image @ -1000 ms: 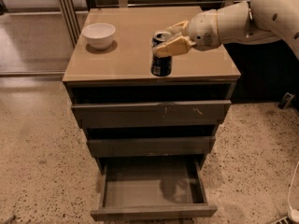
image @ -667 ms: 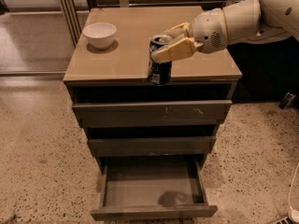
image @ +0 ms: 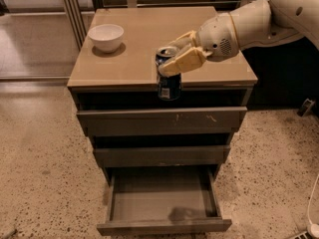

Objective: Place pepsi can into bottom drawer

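Observation:
My gripper [image: 172, 58] is shut on the pepsi can [image: 169, 83], a dark blue can with a silver top. It holds the can upright in the air, just past the front edge of the cabinet top [image: 124, 59]. The can hangs in front of the gap above the top drawer [image: 162, 120]. The bottom drawer [image: 163, 198] is pulled open far below and shows nothing inside but a dark shadow near its front. My white arm comes in from the upper right.
A white bowl [image: 105, 37] stands at the back left of the cabinet top. The middle drawer [image: 162, 155] is shut. Speckled floor lies all around. A metal frame [image: 75, 14] stands at the back left.
My gripper has carried the pepsi can forward, from standing on the cabinet top to hanging past its front edge.

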### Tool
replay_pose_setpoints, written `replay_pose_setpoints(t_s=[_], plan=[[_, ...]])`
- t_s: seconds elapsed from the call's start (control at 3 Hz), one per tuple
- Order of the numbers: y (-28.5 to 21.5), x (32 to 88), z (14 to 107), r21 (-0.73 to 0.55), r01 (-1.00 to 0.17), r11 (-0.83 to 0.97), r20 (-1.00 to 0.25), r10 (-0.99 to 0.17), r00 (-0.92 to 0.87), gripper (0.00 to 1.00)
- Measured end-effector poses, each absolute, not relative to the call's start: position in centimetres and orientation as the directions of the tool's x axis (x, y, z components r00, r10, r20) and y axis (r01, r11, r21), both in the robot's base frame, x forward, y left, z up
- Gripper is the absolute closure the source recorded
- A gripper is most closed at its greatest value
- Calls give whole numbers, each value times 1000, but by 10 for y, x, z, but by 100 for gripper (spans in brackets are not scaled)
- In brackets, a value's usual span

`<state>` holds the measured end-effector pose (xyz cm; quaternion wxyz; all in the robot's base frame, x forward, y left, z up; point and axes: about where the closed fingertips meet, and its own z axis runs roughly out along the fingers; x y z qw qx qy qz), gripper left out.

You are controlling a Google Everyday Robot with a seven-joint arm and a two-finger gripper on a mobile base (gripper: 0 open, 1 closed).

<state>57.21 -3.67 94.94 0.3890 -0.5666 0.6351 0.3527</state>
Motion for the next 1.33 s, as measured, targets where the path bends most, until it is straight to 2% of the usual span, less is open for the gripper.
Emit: replay_pose_setpoints(t_s=[0.33, 0.67, 1.0, 1.33], plan=[[-35, 554, 942, -57, -989, 140, -888, -460, -14, 100], [-52, 537, 899, -97, -969, 227, -909, -417, -7, 100], [-73, 516, 812, -68, -955, 288, -925, -377, -47, 100], [-83, 483, 701, 64, -952, 298, -911, -372, -178, 100]])
